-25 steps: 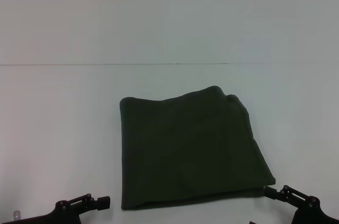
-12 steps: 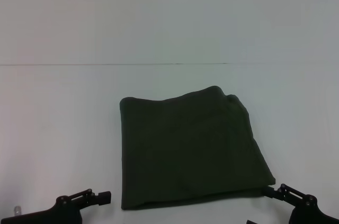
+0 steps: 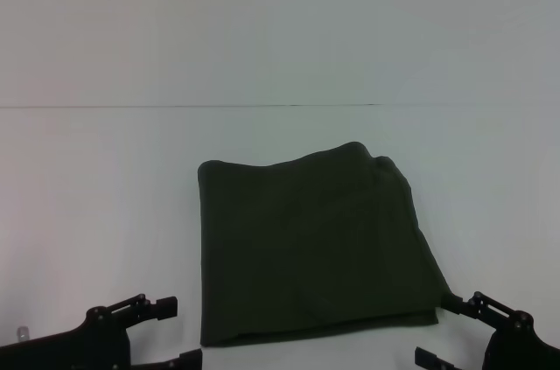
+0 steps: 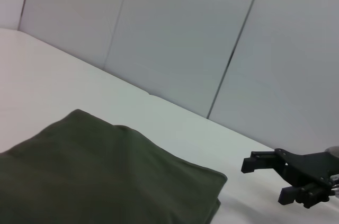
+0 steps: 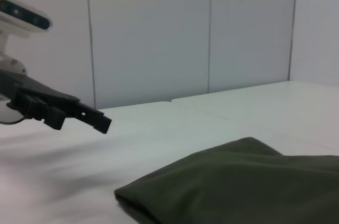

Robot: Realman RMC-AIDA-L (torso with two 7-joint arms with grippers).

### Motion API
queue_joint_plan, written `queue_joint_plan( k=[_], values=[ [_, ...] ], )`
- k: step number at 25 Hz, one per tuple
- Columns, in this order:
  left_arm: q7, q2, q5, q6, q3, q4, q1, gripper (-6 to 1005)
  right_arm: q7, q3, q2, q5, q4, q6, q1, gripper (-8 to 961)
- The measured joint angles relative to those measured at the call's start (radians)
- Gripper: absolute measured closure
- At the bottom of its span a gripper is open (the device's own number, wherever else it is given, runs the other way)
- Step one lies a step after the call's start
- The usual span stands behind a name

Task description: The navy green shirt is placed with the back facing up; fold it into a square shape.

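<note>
Flanking one folded shirt (image 3: 311,247), two claws

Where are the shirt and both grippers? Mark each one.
navy green shirt (image 3: 306,247): head view, middle of the folded cloth.
left gripper (image 3: 179,331): head view, between its fingertips.
right gripper (image 3: 437,331): head view, between its fingertips.

A white table (image 3: 105,212) with a thin seam crosswise, and pale panelled walls (image 4: 175,38) behind.

Plain dark olive-green shirt (image 3: 311,247) on white table (image 3: 105,178), black claws.
</note>
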Motion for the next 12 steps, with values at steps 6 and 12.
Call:
queue_joint_plan(
  k=[6, 12],
  values=[
    [0.000, 0.002, -0.009, -0.001, -0.006, 0.000, 0.002, 91, 0.000, 0.021, -0.001, 0.001, -0.001, -0.005, 0.001, 112],
    [0.001, -0.001, -0.010, -0.006, -0.006, -0.001, -0.002, 91, 0.000, 0.019, -0.002, 0.001, -0.002, -0.006, 0.002, 114]
  ],
)
